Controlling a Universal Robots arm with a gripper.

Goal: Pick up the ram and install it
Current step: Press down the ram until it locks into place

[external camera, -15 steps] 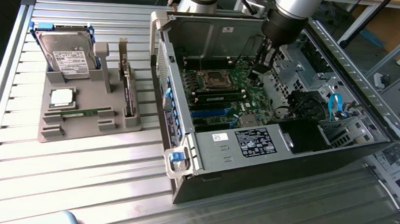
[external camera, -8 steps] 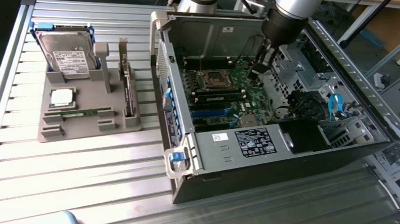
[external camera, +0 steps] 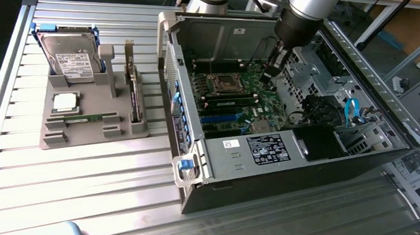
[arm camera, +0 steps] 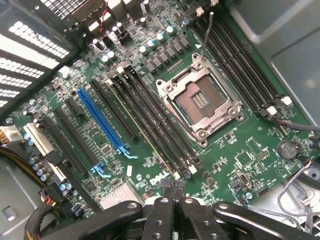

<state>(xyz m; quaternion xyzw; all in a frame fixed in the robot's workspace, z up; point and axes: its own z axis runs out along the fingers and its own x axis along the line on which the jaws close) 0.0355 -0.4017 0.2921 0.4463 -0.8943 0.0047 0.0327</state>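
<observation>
The ram [external camera: 89, 117] is a thin green stick lying flat in a slot of the grey holder [external camera: 53, 140], at the exterior view's left. My gripper [external camera: 269, 76] hangs far from it, inside the open computer case [external camera: 279, 157] and above the green motherboard [external camera: 236, 97]. In the wrist view the gripper [arm camera: 175, 189] has its black fingers [arm camera: 161, 210] pressed together with nothing between them. Below them lie the long black memory slots [arm camera: 155, 120] and the bare processor socket [arm camera: 200, 97].
The holder also carries a hard drive [external camera: 70, 58], a square silver processor chip [external camera: 65, 101] and an upright expansion card [external camera: 132, 87]. The case's walls, drive cage [external camera: 304, 74] and blue cables [external camera: 352, 110] surround the gripper. A ribbed metal table [external camera: 86, 186] lies beneath everything.
</observation>
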